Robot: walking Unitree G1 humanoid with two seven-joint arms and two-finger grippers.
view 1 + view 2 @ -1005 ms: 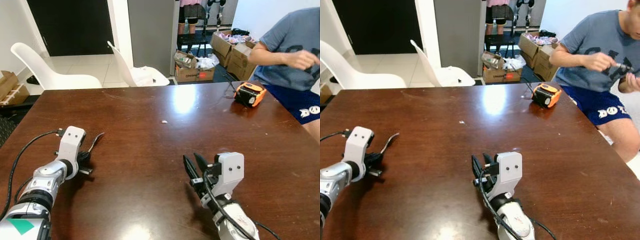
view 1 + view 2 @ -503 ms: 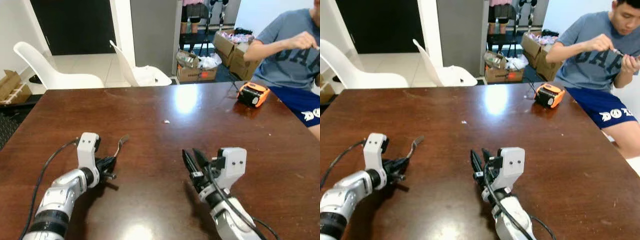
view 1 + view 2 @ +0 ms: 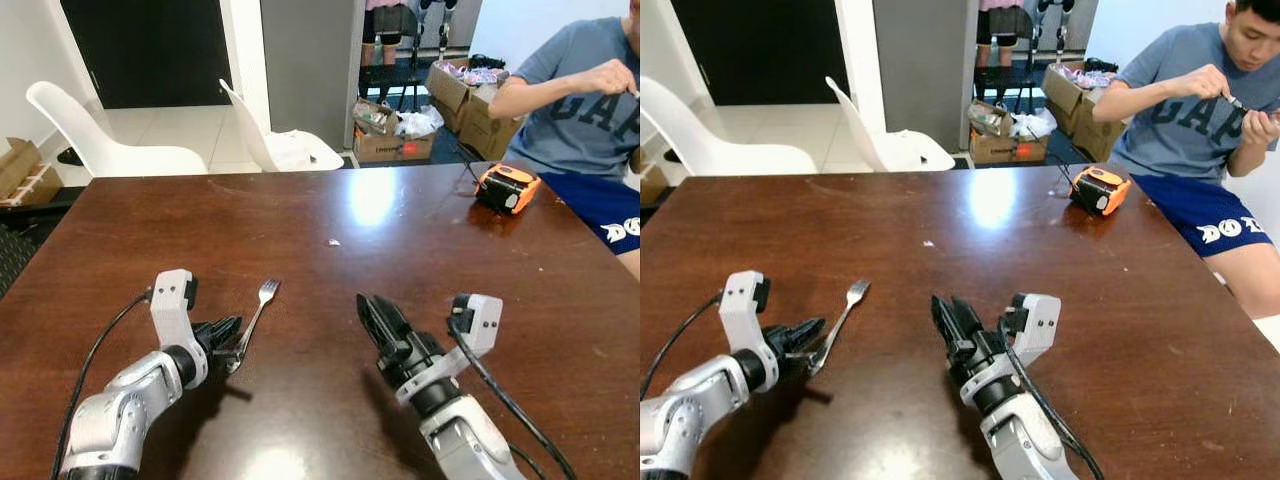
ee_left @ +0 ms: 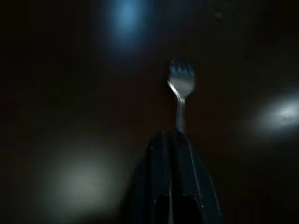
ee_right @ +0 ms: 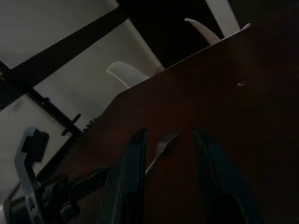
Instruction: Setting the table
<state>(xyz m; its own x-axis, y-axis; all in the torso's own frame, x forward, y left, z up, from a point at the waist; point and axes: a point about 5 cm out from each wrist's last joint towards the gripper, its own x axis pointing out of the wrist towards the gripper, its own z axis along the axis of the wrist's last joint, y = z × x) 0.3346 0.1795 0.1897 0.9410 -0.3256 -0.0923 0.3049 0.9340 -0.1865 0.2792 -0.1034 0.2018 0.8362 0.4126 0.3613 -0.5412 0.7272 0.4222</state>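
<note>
Fork point(image 3: 254, 313) handle pinched in left gripper point(image 3: 228, 333) jaws over table point(image 3: 400, 250); right gripper point(image 3: 376, 318) jaws parted, holding nothing.

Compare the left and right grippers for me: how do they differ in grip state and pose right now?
The left gripper is shut on the fork, pinching its handle end, tines pointing away; the right gripper holds nothing. In its wrist view the right gripper's fingers stand apart, while the left's are pressed together. The left sits at the table's left side, the right nearer the middle. Both reach forward low over the table.
</note>
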